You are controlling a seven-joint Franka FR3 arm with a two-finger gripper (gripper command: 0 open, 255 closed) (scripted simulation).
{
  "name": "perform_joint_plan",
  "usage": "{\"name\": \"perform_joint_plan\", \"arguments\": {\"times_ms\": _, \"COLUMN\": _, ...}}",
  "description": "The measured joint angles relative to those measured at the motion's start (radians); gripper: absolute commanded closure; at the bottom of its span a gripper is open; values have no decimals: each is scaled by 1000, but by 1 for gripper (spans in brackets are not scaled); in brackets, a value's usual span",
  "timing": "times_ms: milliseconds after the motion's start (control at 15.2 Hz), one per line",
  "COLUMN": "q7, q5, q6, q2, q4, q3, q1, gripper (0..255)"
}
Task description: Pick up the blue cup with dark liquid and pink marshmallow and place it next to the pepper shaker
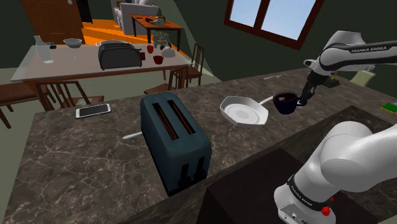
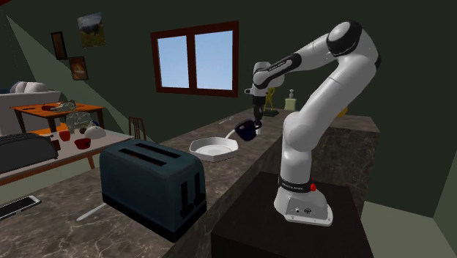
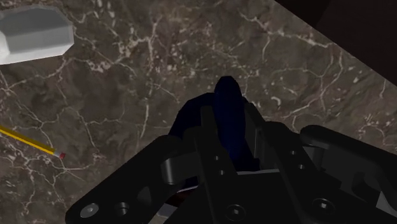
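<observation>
Noted: dark blue cup (image 1: 284, 104) in the grip of the all-black two-finger hand (image 1: 298, 99). The fingers are closed on the cup's handle, and the blue handle is seen clasped between them in the wrist view. The contents cannot be made out.

The cup is held clear of the dark veined marble worktop (image 1: 83, 159). It is just beside the white faceted pan (image 1: 243, 113), on the side away from the dark blue-grey two-slot toaster (image 1: 175, 141). A yellow pencil (image 3: 32, 141) is seen lying on the worktop below the hand.

Progress: grasp and lift are judged done; carry and placement are left. A small pale shaker-shaped object (image 2: 291, 98), taken to be the pepper shaker, stands at the far end of the worktop in the second exterior view, well apart from the cup. Its identity cannot be confirmed. The cup is yet to be carried there, lowered upright beside it and released.
</observation>
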Motion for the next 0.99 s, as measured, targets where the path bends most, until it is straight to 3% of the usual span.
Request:
{"name": "perform_joint_plan", "arguments": {"times_ms": 330, "q7": 3, "q5": -25, "q6": 77, "q2": 29, "q4": -32, "q3": -60, "q1": 17, "gripper": 255}}
{"name": "perform_joint_plan", "arguments": {"times_ms": 528, "q7": 11, "q5": -74, "q6": 116, "q2": 41, "q4": -50, "q3": -97, "q1": 31, "gripper": 255}}
{"name": "perform_joint_plan", "arguments": {"times_ms": 924, "q7": 17, "q5": -56, "q6": 128, "q2": 43, "q4": -58, "q3": -120, "q1": 51, "gripper": 255}}
{"name": "perform_joint_plan", "arguments": {"times_ms": 990, "q7": 17, "q5": -56, "q6": 129, "q2": 44, "q4": -58, "q3": -122, "q1": 52, "gripper": 0}}
